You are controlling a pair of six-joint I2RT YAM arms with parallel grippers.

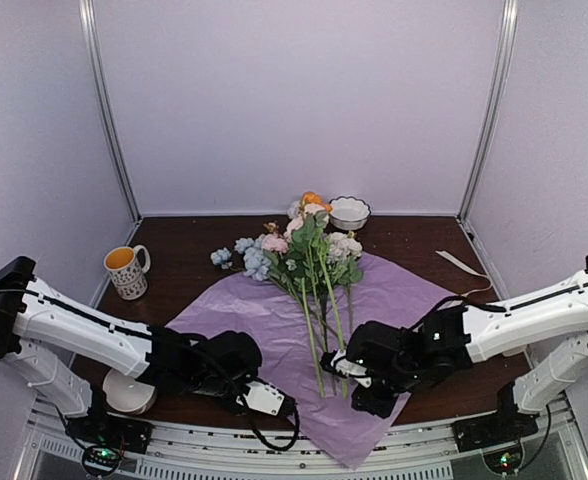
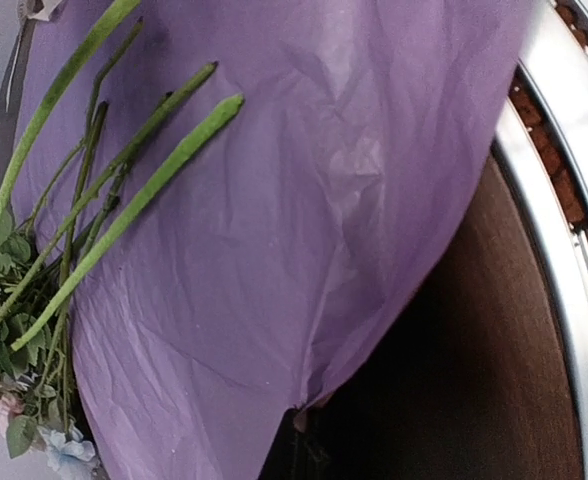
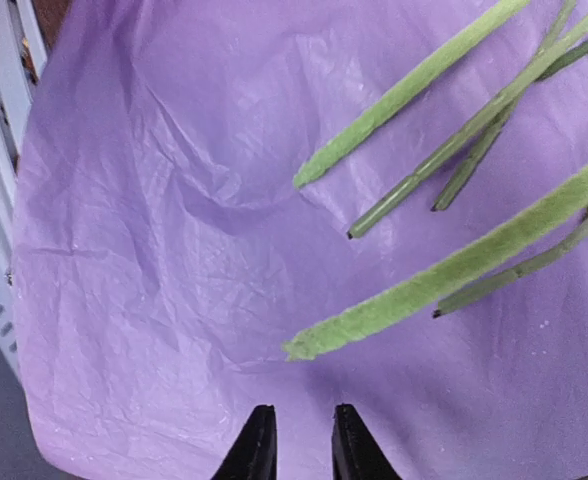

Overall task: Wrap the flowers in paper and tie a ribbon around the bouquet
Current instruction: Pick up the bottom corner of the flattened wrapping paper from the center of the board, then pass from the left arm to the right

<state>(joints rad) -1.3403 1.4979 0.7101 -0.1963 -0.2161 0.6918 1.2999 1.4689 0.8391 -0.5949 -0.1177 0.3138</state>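
The paper [image 1: 394, 300] is spread at the desk's [image 1: 194, 265] near edge, with the flowers [image 1: 309, 255] laid on it. Its left edge is pinched by the left gripper [image 1: 274, 400]; the right gripper [image 3: 296, 440] is seen slightly parted.

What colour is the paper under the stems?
The paper is pink-lilac; right wrist view shows it best.

No text, label or number can be read; the markings on the mug [image 1: 127, 272] are too small to tell.

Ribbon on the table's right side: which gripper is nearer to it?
Right. The right gripper is over the paper, diagonally nearside of the ribbon; the left gripper sits farther left, past the flowers.
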